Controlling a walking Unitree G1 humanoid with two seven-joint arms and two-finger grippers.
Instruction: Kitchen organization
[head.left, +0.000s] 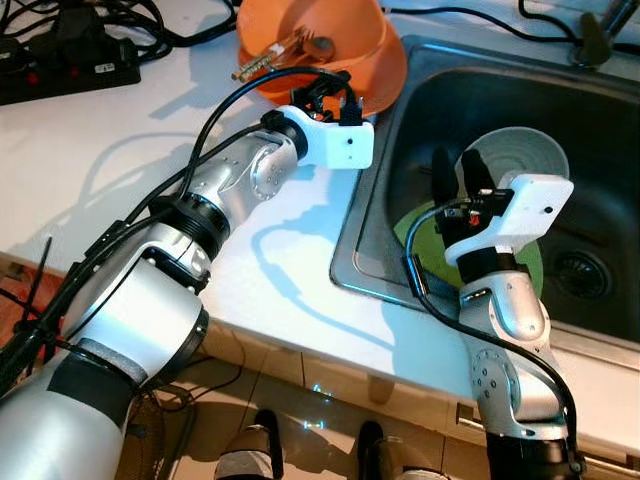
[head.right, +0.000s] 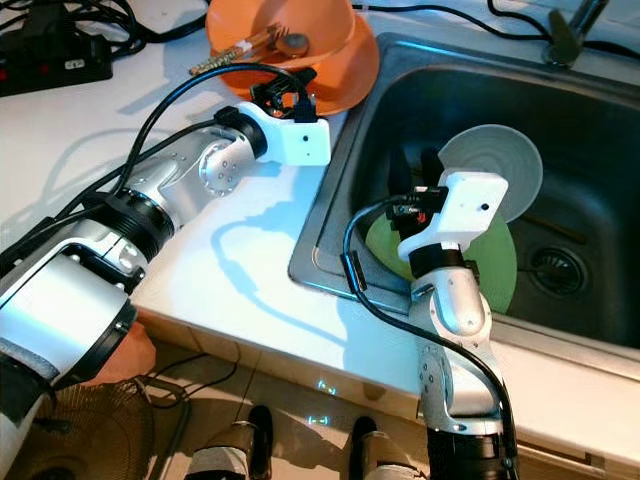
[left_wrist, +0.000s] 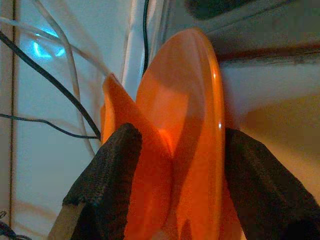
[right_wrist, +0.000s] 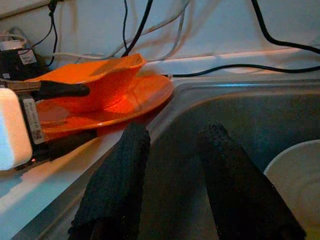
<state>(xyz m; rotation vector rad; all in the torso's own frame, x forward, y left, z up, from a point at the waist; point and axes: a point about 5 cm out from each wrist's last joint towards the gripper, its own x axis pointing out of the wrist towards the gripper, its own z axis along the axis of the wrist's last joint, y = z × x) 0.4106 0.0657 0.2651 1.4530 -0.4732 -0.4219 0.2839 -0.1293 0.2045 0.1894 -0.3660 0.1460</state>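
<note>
Orange plate (head.left: 385, 75) sits at the upper middle of the frame on the white tabletop (head.left: 130, 140), its edge just beside the steel sink (head.left: 600, 130). An orange bowl (head.left: 310, 40) rests on the plate, with what looks like a fork and a spoon (head.left: 315, 43) lying inside it. The left gripper (head.left: 330, 95) reaches in from the lower left of the frame, and its black fingers (left_wrist: 107, 190) straddle the plate's rim, one on each side and open wide around it, as the left wrist view shows. The white wrist housing (head.left: 340, 145) lies just below the plate's edge.

Right of centre, the right gripper (head.left: 455, 175) rises out of the sink basin with its two fingers (right_wrist: 125, 185) held a moderate way apart and nothing between them. Behind it a grey-white plate (head.left: 525, 155) leans tilted inside the basin, and a green plate (head.left: 415, 235) lies flatter under it on the sink floor. The drain (head.left: 583, 275) shows toward the right edge.

At the upper left of the frame a black power strip (head.left: 70, 65) lies on the tabletop with dark cables (head.left: 190, 25) running from it. A faucet base (head.left: 590, 40) stands at the upper right
</note>
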